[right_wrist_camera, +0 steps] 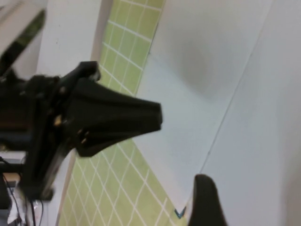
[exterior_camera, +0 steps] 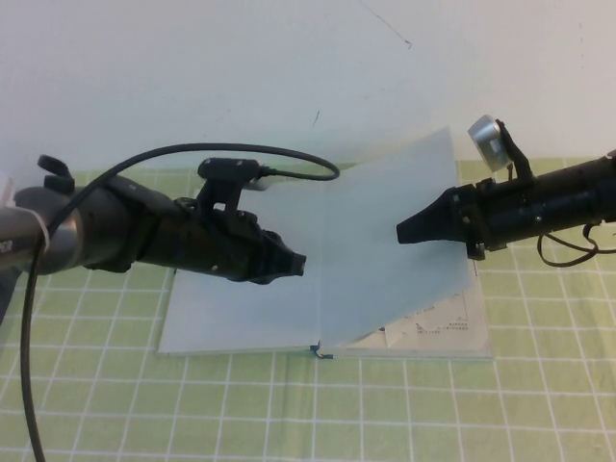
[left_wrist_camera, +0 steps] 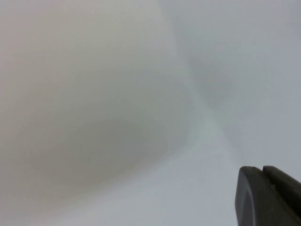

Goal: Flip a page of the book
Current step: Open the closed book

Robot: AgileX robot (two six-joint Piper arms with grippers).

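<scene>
While book lies open on green checked cloth, page stands lifted, tilted, between left gripper and right gripper, left tips closed, right tips wide open, gripping nothing visible. Print beneath page too small to read.

Left wrist: pale paper, dark fingertip (blurred).

Right wrist: left gripper over white sheet; teal spine.

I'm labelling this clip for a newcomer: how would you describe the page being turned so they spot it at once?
On the green checked mat lies the open book, between the left gripper and the right gripper. The page is the white leaf lifted off the right half, raised and tilted. Unlike the flat printed page beneath, it looks blank.
</scene>
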